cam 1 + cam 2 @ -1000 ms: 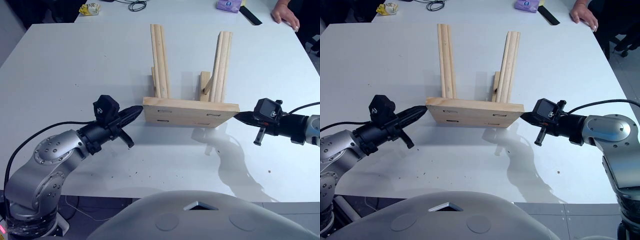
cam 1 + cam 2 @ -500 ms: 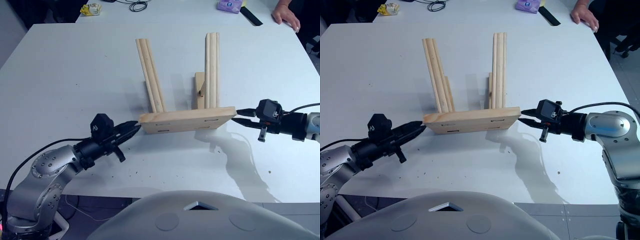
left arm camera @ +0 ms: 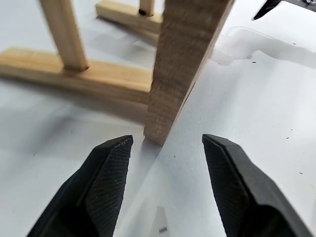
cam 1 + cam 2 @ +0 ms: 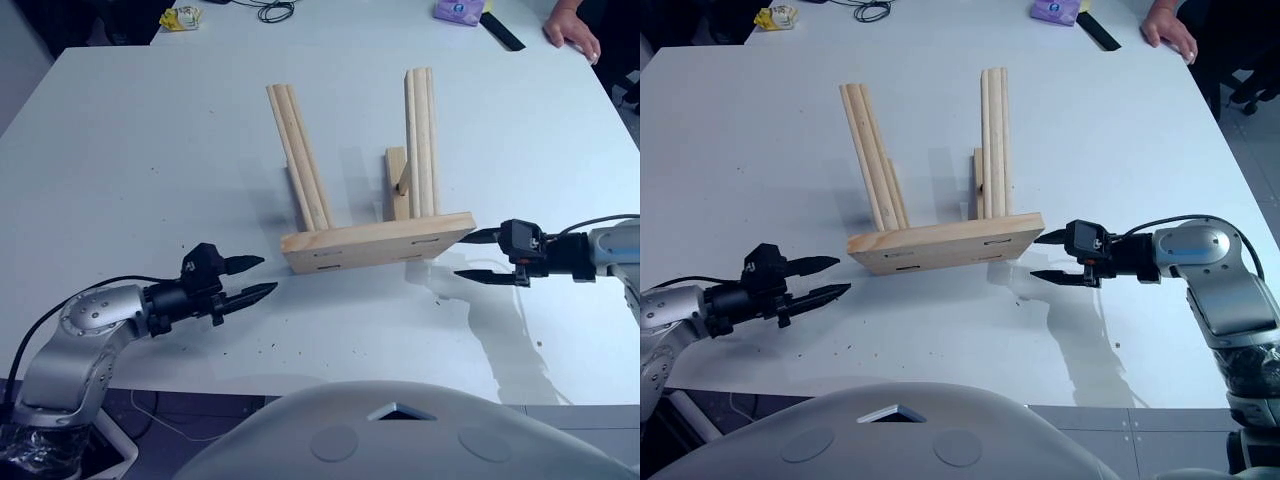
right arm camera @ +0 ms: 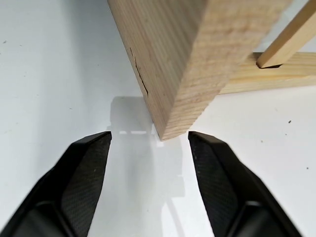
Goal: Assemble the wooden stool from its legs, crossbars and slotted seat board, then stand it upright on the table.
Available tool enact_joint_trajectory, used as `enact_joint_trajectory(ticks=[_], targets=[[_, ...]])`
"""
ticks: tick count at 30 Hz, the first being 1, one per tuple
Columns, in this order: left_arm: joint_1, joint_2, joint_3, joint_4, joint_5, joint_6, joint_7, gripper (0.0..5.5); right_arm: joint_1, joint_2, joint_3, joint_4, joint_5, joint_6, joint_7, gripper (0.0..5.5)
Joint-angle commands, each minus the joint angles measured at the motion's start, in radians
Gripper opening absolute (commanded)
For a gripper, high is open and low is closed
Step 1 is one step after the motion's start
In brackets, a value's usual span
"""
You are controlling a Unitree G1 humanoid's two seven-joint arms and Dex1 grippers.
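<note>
The stool (image 4: pixel 375 245) lies on its side on the white worktop (image 4: pixel 150 150). Its seat board (image 4: pixel 945 245) stands on one long edge, on the side near the robot. The legs (image 4: pixel 298 155) lie flat and point away.

The left hand (image 4: pixel 265 274) is spread wide and waits near the left end of the seat board, not touching it. The right hand (image 4: pixel 465 255) is spread wide too and sits just beside the right end. I think the two hands line up with the ends of the board so they can squeeze it and tip the stool up onto its legs.

One short crossbar (image 4: pixel 398 185) peeks out by the right legs. Another crossbar shows by the left legs. I cannot tell if the legs sit all the way in the slots.
</note>
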Motion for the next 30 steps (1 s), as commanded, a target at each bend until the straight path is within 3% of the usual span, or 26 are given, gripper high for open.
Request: enact_joint_trajectory(ticks=[1, 10, 18, 30], targets=[[-0.093, -0.021, -0.075, 0.07, 0.091, -0.09, 0.005, 2.61, -0.082, 0.03, 0.041, 0.073, -0.02, -0.044, 0.014, 2.83], [-0.204, -0.067, -0.157, 0.183, 0.206, -0.184, 0.041, 2.61, -0.209, 0.14, 0.155, 0.226, -0.073, -0.128, 0.033, 2.83], [-0.214, -0.072, -0.258, 0.186, 0.195, -0.198, -0.051, 2.61, -0.198, 0.153, 0.18, 0.256, -0.081, -0.161, 0.05, 2.83], [-0.161, 0.017, -0.171, 0.256, 0.173, -0.226, -0.129, 2.61, -0.209, 0.168, 0.177, 0.295, -0.083, -0.188, 0.041, 2.83]])
